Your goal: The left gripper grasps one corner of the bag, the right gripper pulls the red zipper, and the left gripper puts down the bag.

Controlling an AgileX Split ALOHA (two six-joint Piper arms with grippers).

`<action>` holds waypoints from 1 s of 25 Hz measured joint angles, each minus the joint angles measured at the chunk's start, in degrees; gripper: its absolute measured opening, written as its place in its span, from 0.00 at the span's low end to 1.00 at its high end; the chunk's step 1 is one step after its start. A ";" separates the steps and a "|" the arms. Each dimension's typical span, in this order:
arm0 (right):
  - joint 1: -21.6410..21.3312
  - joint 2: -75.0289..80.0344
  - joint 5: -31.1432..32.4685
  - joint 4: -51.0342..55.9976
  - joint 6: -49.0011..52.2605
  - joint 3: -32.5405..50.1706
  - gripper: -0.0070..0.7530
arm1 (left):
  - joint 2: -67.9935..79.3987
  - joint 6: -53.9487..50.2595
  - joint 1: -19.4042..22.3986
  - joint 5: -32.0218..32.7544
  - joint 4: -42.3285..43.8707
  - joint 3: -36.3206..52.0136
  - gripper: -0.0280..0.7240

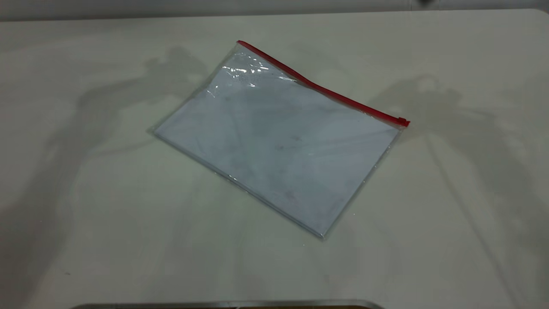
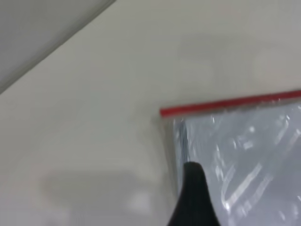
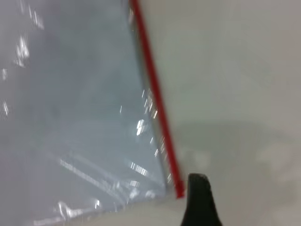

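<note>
Clear zip bag [image 1: 279, 146] flat on table [image 1: 107, 214], rotated diagonally.
White paper inside; red zipper [image 1: 321, 88] runs along far long edge, slider tab [image 1: 402, 121] at its right end, bag fully zipped-looking.

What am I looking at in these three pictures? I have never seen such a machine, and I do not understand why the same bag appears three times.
This is a two-armed robot at a table. The wide picture comes from a camera outside the rig; both arms are out of its frame and only their shadows fall on the table. The other two pictures come from cameras on the arms' wrists.

A clear bag with white paper inside lies flat on the table, held by nothing. Its red zipper runs along one long edge.

The dark tip in each wrist picture belongs to the left gripper and the right gripper, each near one end of the zipper.
</note>
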 joint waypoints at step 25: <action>0.00 -55.90 33.18 -2.71 20.63 0.97 0.77 | -44.46 -47.44 0.00 27.53 35.35 7.13 0.81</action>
